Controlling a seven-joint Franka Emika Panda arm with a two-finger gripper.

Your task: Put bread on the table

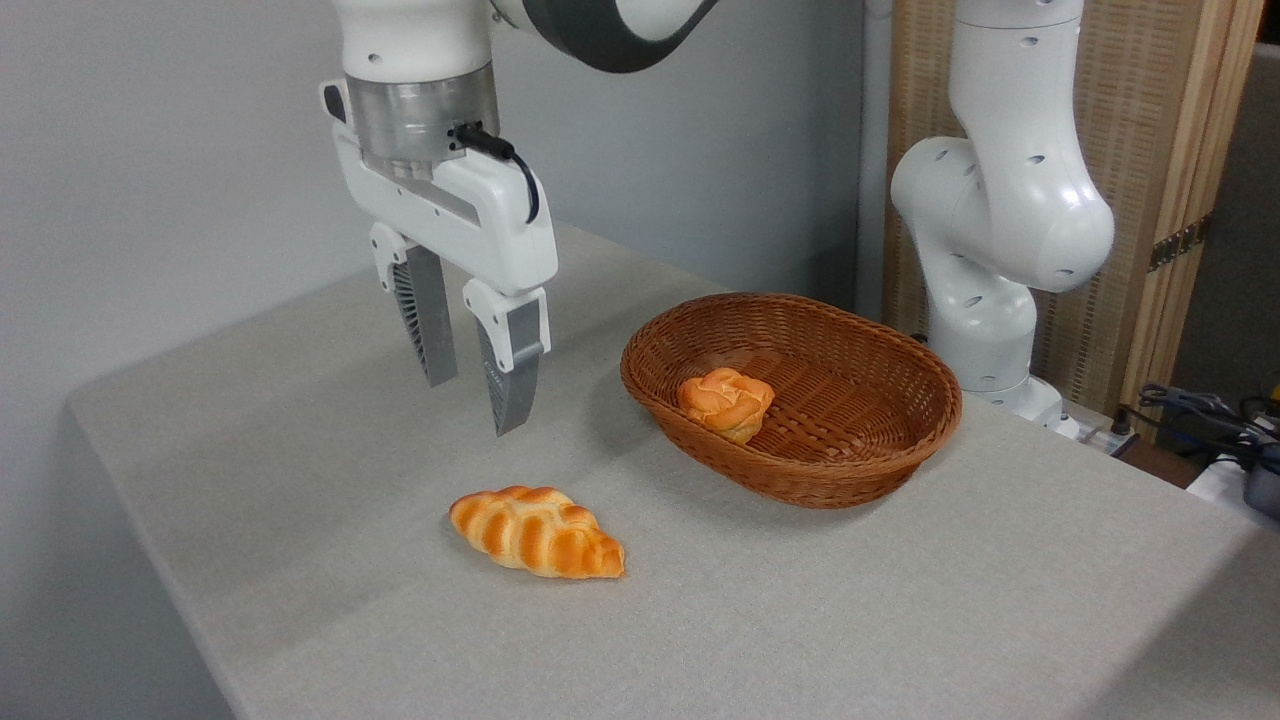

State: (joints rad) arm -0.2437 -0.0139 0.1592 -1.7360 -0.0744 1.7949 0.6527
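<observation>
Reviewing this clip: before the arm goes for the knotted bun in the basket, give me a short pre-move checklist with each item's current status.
1. Gripper empty, jaws apart: ok.
2. Bread visible and uncovered in the wicker basket: ok.
3. Gripper lined up over the bread: not ok; it hangs left of the basket, above the table.
4. Room for the fingers around the bread: cannot tell; it lies close to the basket's near wall.
5. Free table to set it down: ok, bare cloth in front of the basket.
6. Braided loaf out of the way: ok, it lies on the cloth apart from the basket.
</observation>
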